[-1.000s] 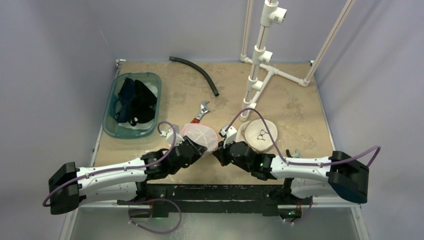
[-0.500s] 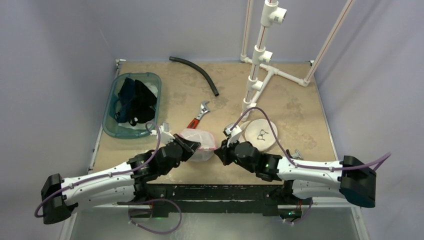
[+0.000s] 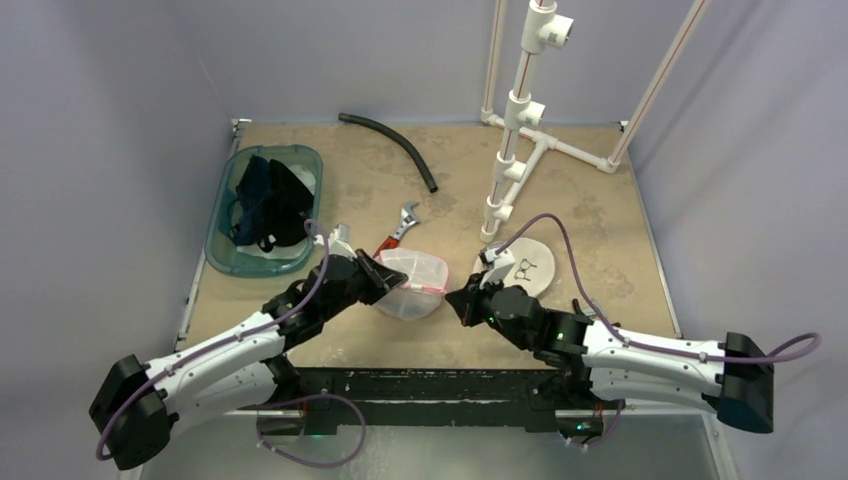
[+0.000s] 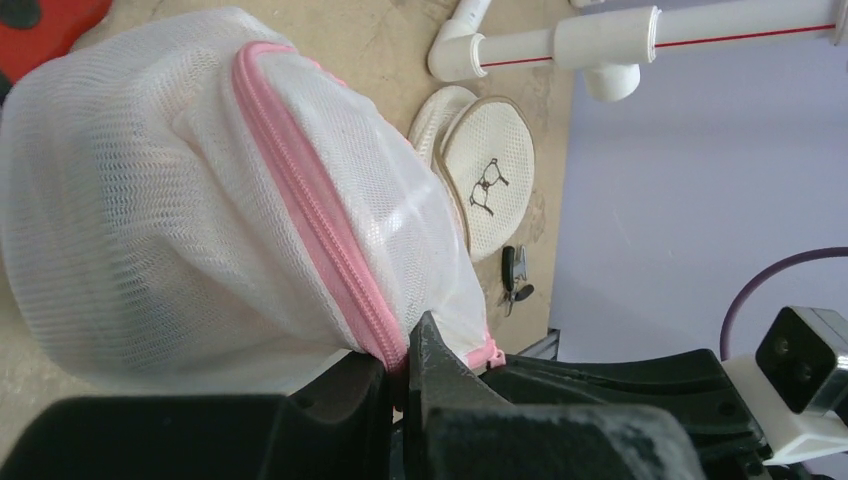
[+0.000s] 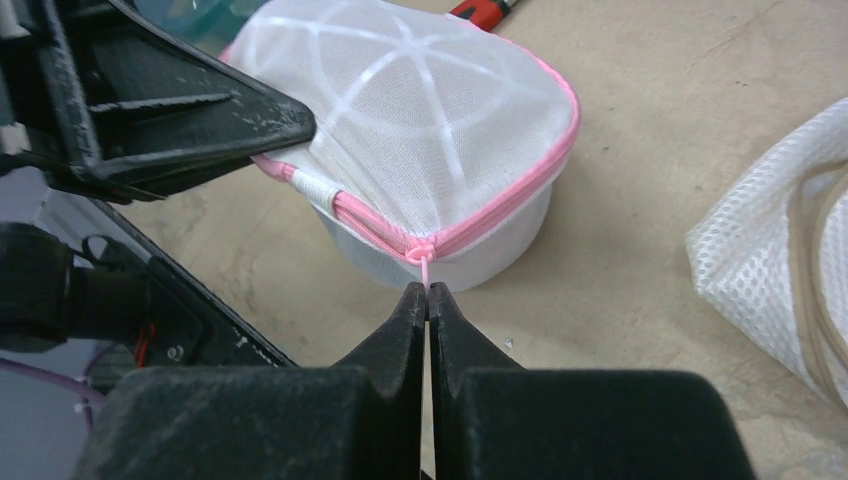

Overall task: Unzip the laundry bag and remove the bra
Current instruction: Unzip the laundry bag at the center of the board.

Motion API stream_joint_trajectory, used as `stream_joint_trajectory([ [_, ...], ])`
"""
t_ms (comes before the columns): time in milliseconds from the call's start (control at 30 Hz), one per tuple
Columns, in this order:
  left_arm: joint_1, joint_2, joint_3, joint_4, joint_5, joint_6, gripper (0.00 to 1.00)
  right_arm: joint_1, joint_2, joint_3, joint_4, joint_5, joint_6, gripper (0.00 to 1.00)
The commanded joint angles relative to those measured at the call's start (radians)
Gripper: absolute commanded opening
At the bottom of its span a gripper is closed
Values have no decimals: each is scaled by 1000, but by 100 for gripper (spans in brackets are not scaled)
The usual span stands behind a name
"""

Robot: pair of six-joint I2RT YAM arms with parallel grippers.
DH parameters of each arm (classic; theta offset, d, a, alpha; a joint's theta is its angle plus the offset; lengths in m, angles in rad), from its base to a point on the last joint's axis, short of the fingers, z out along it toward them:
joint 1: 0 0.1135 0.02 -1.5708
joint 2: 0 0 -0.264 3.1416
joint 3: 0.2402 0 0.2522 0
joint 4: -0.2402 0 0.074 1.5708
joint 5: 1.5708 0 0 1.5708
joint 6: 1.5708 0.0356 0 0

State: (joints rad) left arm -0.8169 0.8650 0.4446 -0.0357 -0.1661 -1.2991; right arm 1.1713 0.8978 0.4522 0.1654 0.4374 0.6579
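Laundry bag [image 3: 412, 283]: a white mesh dome with a pink zip [image 4: 310, 220] round its rim, held up off the table [image 3: 600, 200] between the two grippers.

Left gripper [image 3: 390, 272]: fingers clenched on the bag's left side, pinching the pink zip tape and the mesh beside it.

Right gripper [image 5: 427, 292]: fingers pressed tight together on the thin pink pull cord [image 5: 427, 270], which runs straight from the slider at the bag's near right corner.

Zip teeth seen from the left wrist are meshed shut. The bag's contents cannot be made out through the mesh.

Other items, all placed from the bag:
- red-handled wrench [image 3: 400, 226], just behind it
- round mesh pouch [image 3: 525, 265] with beige edging, to its right and apart from it
- teal bin [image 3: 222, 190] holding dark clothes, behind and to its left
- black hose [image 3: 392, 143], well behind it
- white pipe stand [image 3: 515, 130], behind and to its right
- small black clip [image 4: 514, 280], beyond the pouch
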Motion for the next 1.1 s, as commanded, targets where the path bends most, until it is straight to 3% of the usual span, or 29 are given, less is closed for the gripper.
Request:
stream_joint_trajectory([
  [0, 89, 96, 42, 146, 93, 146, 0, 1, -59, 0, -155, 99, 76, 0],
  [100, 148, 171, 76, 246, 256, 181, 0, 1, -53, 8, -164, 99, 80, 0],
  [233, 187, 245, 113, 277, 355, 216, 0, 1, -57, 6, -163, 91, 77, 0],
  [267, 191, 260, 114, 276, 369, 229, 5, 2, -61, 4, -164, 86, 75, 0],
  [367, 198, 266, 79, 292, 371, 223, 36, 2, -60, 0, -149, 68, 64, 0],
  [433, 201, 247, 50, 297, 355, 205, 52, 2, -49, 2, -136, 54, 52, 0],
  [533, 202, 201, 40, 219, 320, 197, 63, 3, -26, 5, -104, 25, 33, 0],
  [667, 195, 89, 61, 24, 250, 165, 67, 8, 13, 17, -63, 13, 12, 0],
  [733, 157, 12, 82, -94, 180, 139, 69, 9, 38, 28, -43, 11, 3, 0],
  [867, -22, -62, 137, -260, -56, 31, 80, 11, 93, 49, -2, 12, -10, 0],
  [1000, -194, -28, 134, -290, -183, -127, 80, 11, 134, 61, 23, 11, -13, 0],
  [1067, -314, 2, 141, -297, -310, -207, 80, 11, 144, 64, 33, 11, -13, 0],
])
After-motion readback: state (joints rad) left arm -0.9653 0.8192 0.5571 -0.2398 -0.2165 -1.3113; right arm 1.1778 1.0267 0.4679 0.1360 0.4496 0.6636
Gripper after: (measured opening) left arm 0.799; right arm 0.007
